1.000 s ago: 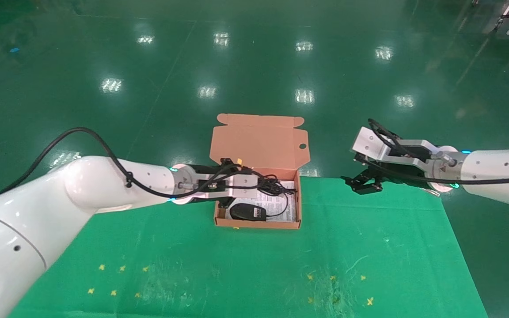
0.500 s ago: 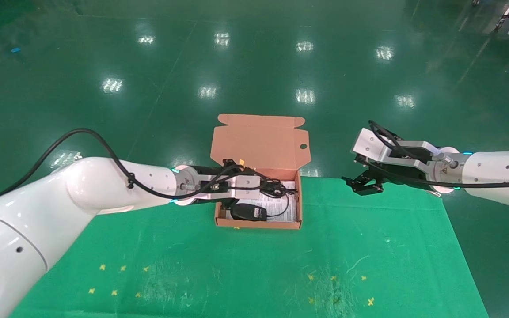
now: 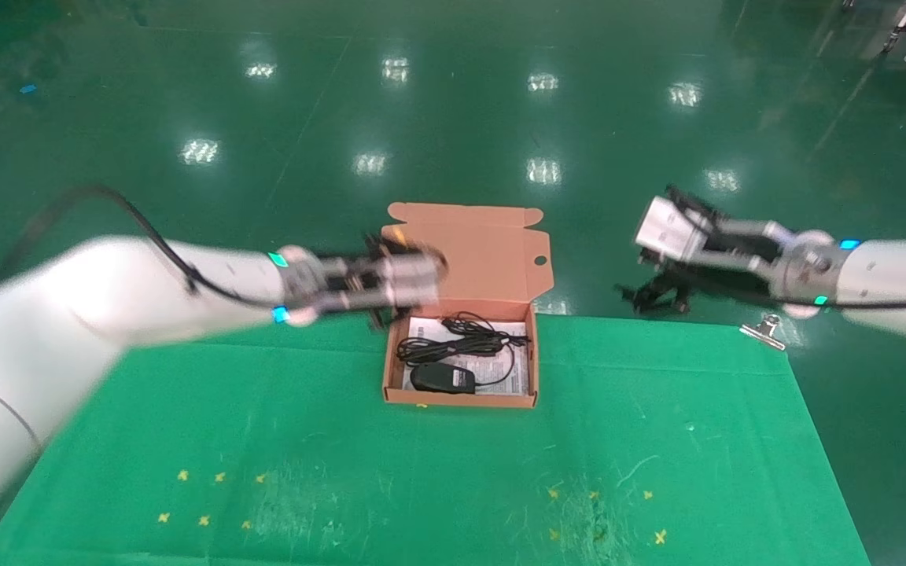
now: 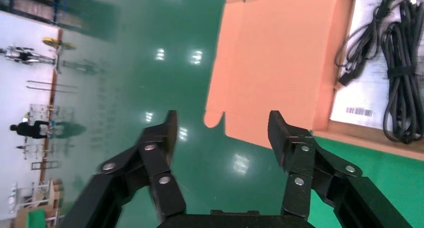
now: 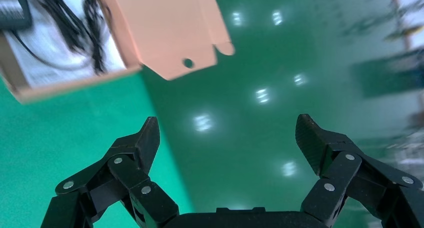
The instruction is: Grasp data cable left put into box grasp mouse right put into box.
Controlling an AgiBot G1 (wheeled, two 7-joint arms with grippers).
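The orange-brown box (image 3: 459, 399) stands open at the back of the green table, lid upright. The black data cable (image 3: 453, 344) lies coiled in its far half on the white sheet. The black mouse (image 3: 442, 378) lies in the near half, its thin cord looping right. My left gripper (image 3: 381, 310) is open and empty, raised just beyond the box's back left corner. In the left wrist view the gripper (image 4: 222, 129) faces the floor, with the lid (image 4: 280, 63) and the cable (image 4: 402, 83) off to one side. My right gripper (image 3: 655, 296) is open and empty, above the floor past the table's far edge.
A metal binder clip (image 3: 764, 331) sits on the table's far right corner. Small yellow cross marks (image 3: 209, 499) dot the near part of the green cloth. Glossy green floor lies beyond the table. The right wrist view shows the box (image 5: 70, 83) far from its gripper (image 5: 227, 130).
My left gripper has let go of the data cable, which now lies in the box, and has lifted up and back. My right gripper has risen and moved slightly away.
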